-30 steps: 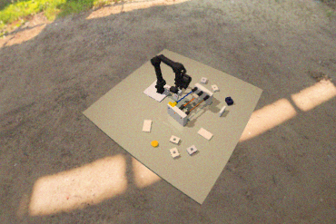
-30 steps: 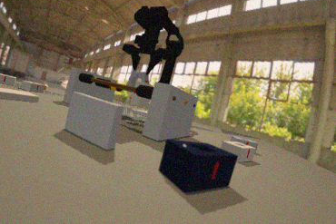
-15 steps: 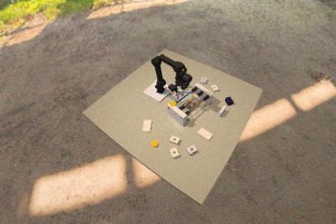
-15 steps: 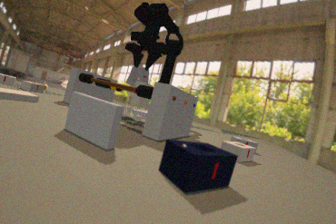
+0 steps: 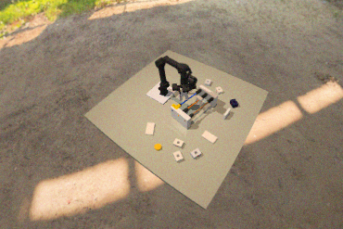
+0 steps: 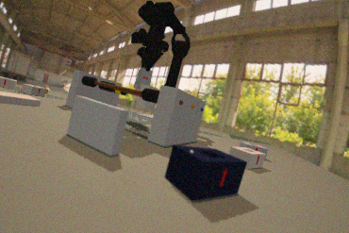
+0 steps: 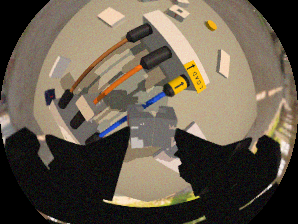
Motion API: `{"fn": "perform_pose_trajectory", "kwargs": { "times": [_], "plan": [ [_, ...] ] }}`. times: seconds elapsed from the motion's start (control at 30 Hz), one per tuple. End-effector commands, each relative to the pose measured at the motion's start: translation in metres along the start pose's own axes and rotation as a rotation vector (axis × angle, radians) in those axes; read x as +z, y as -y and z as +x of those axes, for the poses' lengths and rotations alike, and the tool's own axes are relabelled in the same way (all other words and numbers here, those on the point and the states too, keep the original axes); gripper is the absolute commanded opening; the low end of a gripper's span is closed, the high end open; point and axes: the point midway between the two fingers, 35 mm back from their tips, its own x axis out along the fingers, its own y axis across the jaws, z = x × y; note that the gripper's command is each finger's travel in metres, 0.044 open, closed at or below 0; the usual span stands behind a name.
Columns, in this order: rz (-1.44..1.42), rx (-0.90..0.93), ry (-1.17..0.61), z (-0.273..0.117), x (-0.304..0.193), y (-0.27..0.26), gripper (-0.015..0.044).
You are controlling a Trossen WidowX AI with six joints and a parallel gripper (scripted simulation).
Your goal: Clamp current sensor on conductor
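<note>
My gripper (image 7: 152,131) (image 6: 145,70) is shut on the pale grey current sensor (image 7: 151,134) (image 6: 141,80), which hangs below the fingers. A small red mark shows on the sensor in the exterior view; its direction is unclear. The blue conductor (image 7: 156,101) runs just past the sensor in the wrist view, partly hidden by it. Its end has a yellow sleeve (image 7: 177,86) with a black arrow, beside the yellow LOAD label (image 7: 195,77) (image 5: 175,106). In the exterior view the sensor is raised above the conductors' level. Whether its jaws are open is hard to tell.
Orange (image 7: 118,83) and brown (image 7: 98,58) conductors run beside the blue one between two end blocks (image 5: 181,117) (image 6: 172,117). A dark blue box (image 6: 205,174) (image 5: 234,103), an upright white panel (image 6: 96,124), several small white blocks and an orange disc (image 5: 158,146) stand around.
</note>
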Motion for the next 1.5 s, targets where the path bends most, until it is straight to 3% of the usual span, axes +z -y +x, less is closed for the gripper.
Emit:
{"fn": "perform_pose_trajectory", "kwargs": {
  "times": [0.0,0.73,1.47],
  "plan": [
    [0.144,-0.001,-0.008,0.001,0.002,-0.003,0.0],
    [0.9,-0.004,-0.006,0.001,0.01,-0.011,0.0],
    [0.929,-0.004,-0.006,0.027,0.012,-0.013,0.0]
  ]
}}
